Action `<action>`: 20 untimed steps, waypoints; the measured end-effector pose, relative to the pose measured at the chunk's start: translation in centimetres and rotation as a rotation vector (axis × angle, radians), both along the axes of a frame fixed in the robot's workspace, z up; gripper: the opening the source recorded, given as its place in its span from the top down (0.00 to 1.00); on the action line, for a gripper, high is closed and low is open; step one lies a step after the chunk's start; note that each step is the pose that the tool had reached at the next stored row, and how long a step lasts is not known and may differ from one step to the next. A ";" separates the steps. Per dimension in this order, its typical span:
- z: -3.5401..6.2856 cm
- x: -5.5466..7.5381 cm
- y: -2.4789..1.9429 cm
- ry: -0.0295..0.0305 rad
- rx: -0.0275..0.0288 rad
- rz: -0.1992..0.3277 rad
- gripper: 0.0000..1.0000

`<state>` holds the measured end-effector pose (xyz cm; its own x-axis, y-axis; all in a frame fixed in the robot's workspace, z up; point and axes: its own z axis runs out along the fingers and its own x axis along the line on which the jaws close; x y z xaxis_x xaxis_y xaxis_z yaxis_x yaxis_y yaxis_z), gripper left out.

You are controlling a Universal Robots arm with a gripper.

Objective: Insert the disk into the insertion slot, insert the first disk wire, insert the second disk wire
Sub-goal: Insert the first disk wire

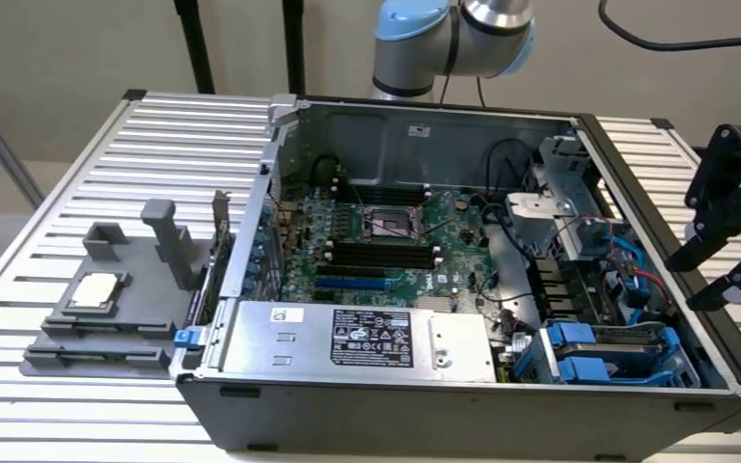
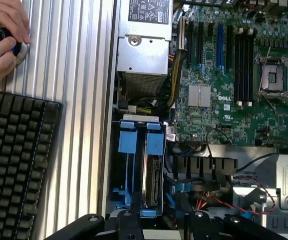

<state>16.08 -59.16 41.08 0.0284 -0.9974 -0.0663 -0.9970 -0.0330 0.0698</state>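
Exterior view: the gripper (image 1: 693, 282) hangs at about three o'clock, outside the wall of the open computer case (image 1: 474, 410), with its black fingers spread apart and nothing between them. The grey metal drive cage (image 1: 628, 336) sits inside the case at about five o'clock, below and just inward of the gripper and not touching it. Blue plastic carriers fill the cage, and from this side the disk cannot be told from them. A silver power-supply box (image 1: 358, 338) lies at six o'clock, the motherboard (image 1: 384, 241) at the centre, and a grey fixture (image 1: 100, 309) rests on the slatted table (image 1: 62, 164) at nine o'clock. Wrist view: the gripper (image 2: 158, 206) is open and empty, and the cage lies just beyond its fingertips (image 2: 135, 207). The disk (image 2: 152, 182) sits inside the insertion slot (image 2: 144, 170), in the bay nearer the motherboard (image 2: 233, 75). It shows edge-on as a thin silver-grey slab with a bright blue carrier tab at its outer end, and its label is hidden. A person's hand (image 2: 1, 35) rests beside a black keyboard (image 2: 14, 165).
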 end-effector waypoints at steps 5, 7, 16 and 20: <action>-0.93 0.9 -0.01 0.0000 0.0002 0.000 0.60; -1.28 1.1 -0.01 0.0000 0.0001 0.000 0.60; -2.92 1.1 0.16 0.0000 0.0001 0.000 0.60; -3.65 1.1 0.80 -0.0004 0.0000 0.000 0.60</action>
<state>17.14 -58.37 37.43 0.0286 -0.9974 -0.0662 -0.9970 -0.0332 0.0693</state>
